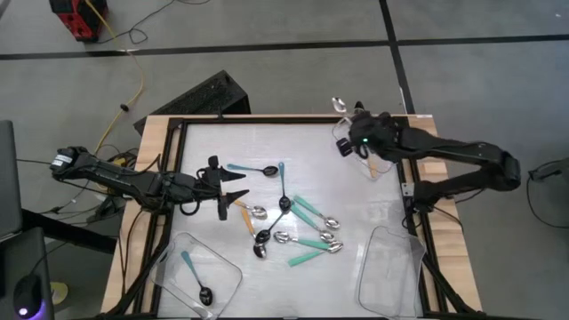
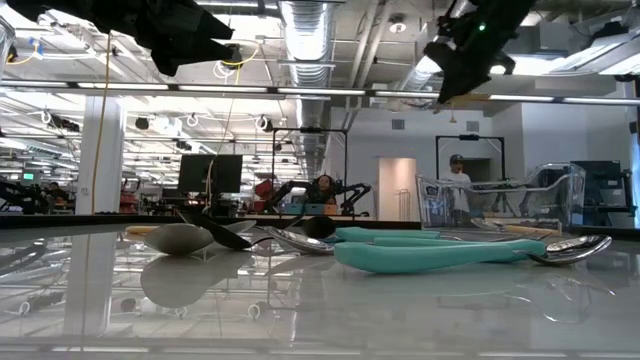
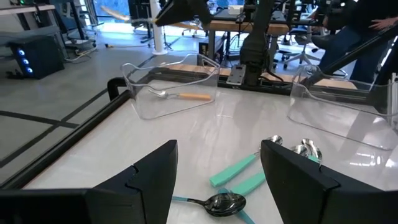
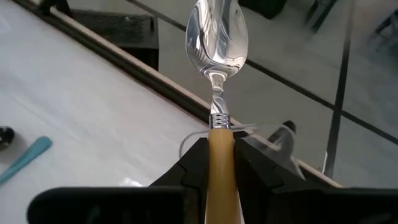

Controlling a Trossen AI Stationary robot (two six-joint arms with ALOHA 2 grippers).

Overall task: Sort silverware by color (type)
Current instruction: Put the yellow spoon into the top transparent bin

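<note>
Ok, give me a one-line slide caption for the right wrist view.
Right gripper fingers shut on an orange-handled spoon, silver bowl pointing outward past the table edge.

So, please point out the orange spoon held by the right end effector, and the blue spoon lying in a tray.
Orange spoon (image 4: 219, 152): right wrist view, on the orange handle just above the fingers.
Blue spoon (image 1: 190, 266): high view, on the blue handle, inside the tray at the table's near left corner.

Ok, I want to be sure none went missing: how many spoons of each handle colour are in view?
Orange-handled spoons: 4
Blue-handled spoons: 4
Teal-handled spoons: 4
Total: 12, roughly, since several overlap.
</note>
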